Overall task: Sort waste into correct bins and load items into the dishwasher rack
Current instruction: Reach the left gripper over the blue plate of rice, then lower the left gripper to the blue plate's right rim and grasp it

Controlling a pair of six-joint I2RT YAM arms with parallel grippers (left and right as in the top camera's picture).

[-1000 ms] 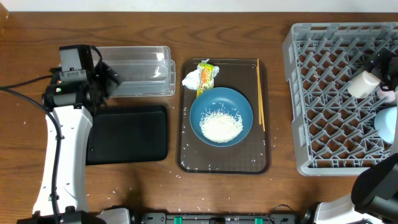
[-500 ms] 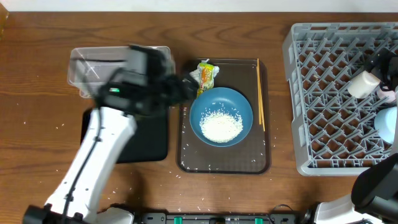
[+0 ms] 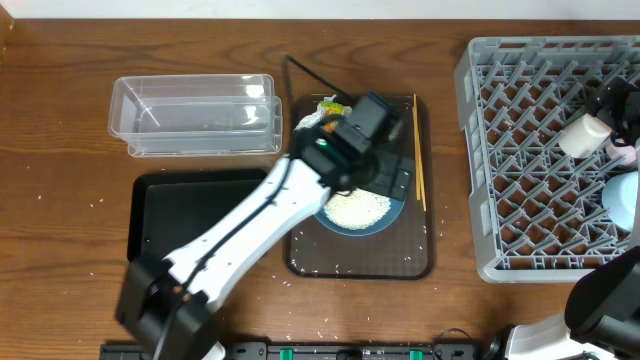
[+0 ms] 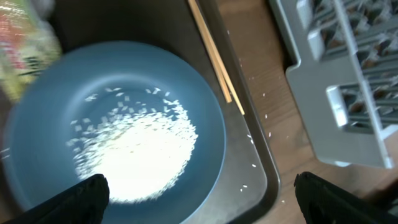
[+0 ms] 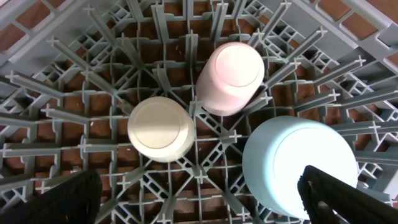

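Right wrist: pink cup fully vis.

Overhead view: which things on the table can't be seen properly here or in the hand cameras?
Tissue: overhead, mostly under the left arm.
Snack wrapper: left wrist view, blurred and cut by the edge.
Blue bowl: overhead, far half hidden by that arm.
Light-blue bowl: overhead, cut off by the right edge.
Left fingers: left wrist view, only dark tips show.
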